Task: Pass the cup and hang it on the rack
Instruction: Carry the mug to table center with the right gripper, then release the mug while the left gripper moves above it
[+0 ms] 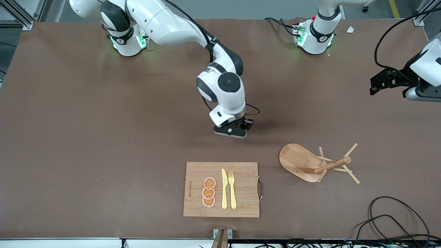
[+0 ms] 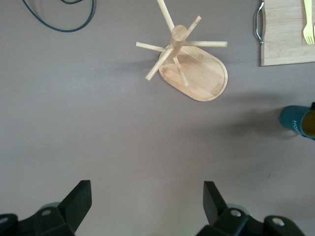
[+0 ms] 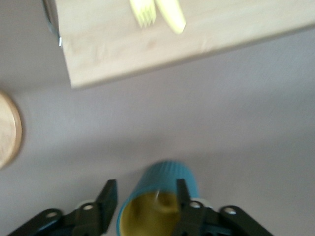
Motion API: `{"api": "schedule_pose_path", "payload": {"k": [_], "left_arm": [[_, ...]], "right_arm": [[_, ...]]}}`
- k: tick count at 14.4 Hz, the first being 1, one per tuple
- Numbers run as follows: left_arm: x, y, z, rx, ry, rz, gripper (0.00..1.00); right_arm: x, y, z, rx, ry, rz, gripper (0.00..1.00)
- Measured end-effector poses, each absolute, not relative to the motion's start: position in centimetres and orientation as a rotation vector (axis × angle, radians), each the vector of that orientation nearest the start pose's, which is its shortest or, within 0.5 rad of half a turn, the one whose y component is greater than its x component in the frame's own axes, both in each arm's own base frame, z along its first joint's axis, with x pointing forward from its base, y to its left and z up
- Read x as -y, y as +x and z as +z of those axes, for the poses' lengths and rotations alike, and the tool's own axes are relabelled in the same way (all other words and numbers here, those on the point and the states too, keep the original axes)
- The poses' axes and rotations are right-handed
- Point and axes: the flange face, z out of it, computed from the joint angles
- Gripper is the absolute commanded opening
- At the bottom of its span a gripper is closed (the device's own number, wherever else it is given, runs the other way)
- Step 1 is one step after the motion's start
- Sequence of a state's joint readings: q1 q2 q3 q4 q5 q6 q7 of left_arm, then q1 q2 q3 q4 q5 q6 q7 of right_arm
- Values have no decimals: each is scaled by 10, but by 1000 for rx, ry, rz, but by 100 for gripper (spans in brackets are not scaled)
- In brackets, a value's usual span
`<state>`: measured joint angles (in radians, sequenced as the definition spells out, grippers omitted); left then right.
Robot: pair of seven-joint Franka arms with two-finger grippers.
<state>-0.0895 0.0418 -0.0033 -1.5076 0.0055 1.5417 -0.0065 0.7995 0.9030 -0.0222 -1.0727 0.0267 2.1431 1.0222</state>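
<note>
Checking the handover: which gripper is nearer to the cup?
Right. The right gripper is at the cup, one finger on either side of it. The left gripper hangs open at the left arm's end of the table, well away.

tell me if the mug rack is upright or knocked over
Upright. The rack stands on its oval base, flat on the table, post rising toward the left wrist camera with pegs fanning out from it.

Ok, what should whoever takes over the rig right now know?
Right gripper: open, low around the small dark teal mug with mustard-yellow inside.
Left gripper: open, waiting above the table at its own end.
Mug: on the table, farther from the front camera than the bamboo cutting board.
Light wooden mug tree: upright, pegs bare.
Done: mug apparently set mid-table.
Left: left arm's pickup, hanging.
</note>
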Motion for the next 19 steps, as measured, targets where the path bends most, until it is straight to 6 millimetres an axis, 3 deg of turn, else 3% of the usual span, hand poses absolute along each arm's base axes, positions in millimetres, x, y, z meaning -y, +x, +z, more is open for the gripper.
{"api": "schedule_pose_path", "payload": {"k": [2, 4, 7, 10, 13, 15, 17, 19], "left_arm": [[79, 563, 622, -97, -3113, 20, 100], [127, 557, 617, -34, -3072, 15, 100], [200, 544, 599, 76, -3046, 31, 100], [269, 529, 565, 148, -2970, 45, 100], [366, 484, 515, 219, -2851, 5, 100], [422, 449, 474, 253, -2774, -58, 100], [463, 414, 432, 296, -2724, -164, 100], [490, 378, 395, 356, -2692, -302, 99]], "right_arm": [[-521, 594, 315, -342, -2973, -186, 100], [-473, 633, 338, -282, -2975, -229, 100], [-389, 679, 364, -214, -3021, -218, 100], [-294, 711, 377, -249, -3062, -99, 100], [-194, 731, 399, -398, -3057, -42, 100], [-135, 731, 417, -448, -3056, -25, 100], [-83, 723, 434, -473, -3056, 0, 100], [-42, 712, 451, -462, -3059, 8, 100]]}}
